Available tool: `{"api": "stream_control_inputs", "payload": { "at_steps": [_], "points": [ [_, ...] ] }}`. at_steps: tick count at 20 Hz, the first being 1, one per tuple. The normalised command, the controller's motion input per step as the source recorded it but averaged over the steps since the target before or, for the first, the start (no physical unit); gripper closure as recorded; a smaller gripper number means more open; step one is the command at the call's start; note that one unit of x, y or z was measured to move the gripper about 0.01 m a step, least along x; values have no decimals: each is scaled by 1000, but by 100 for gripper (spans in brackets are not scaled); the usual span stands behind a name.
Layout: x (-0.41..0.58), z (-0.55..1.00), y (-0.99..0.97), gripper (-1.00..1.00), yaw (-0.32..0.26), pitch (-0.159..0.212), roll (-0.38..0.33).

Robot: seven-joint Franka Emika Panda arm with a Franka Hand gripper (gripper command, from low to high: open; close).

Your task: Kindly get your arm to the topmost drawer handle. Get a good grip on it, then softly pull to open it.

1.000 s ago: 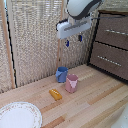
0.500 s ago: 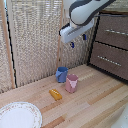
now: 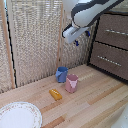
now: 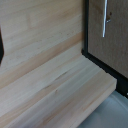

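White robot arm [image 3: 89, 12] at upper center of frame, left of the drawer [image 3: 114, 31]; gripper [image 3: 81, 38] jaws wide open.

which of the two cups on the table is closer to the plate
The pink cup, at the exterior view's right of the blue cup, sits slightly nearer the plate.

We see our arm [image 3: 90, 12] reaching in from the upper edge of the exterior view, its glossy white links angled downward toward that view's left. The gripper [image 3: 81, 38] hangs in the air, blue-tipped fingers [image 3: 76, 43] pointing down; they are wide open.
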Motion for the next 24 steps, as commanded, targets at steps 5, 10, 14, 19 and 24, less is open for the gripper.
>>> {"api": "stream_control_inputs", "payload": {
  "at_steps": [5, 10, 14, 19, 24],
  "points": [
    [-5, 0, -210, -100, 92, 0, -375],
    [0, 0, -225, -100, 67, 0, -375],
    [0, 0, -231, -100, 49, 0, -375],
    [0, 0, -231, -100, 53, 0, -375],
    [0, 0, -243, -100, 59, 2, -375]
  ]
}}
